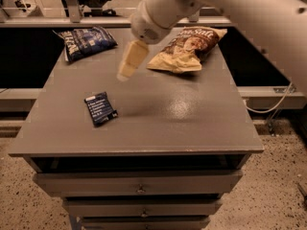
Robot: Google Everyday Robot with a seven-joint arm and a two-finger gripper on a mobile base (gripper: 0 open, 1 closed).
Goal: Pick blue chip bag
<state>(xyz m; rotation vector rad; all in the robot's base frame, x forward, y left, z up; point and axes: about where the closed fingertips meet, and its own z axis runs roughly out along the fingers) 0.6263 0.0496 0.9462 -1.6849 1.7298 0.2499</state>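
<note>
Puffy navy blue chip bag (86, 42), white-lettered, is laid flat at the table's (168, 114) far-left corner; gripper (127, 67) is held above the tabletop, well apart

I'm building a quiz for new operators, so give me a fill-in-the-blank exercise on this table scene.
The claw hangs ____ the puffy navy blue chip bag and the crinkled tan chip bag, above the grey tabletop. The small flat dark blue packet lies ____ to the camera than both bags. In all, ____ packages lie on the table.
Missing: between; nearer; three.
</note>
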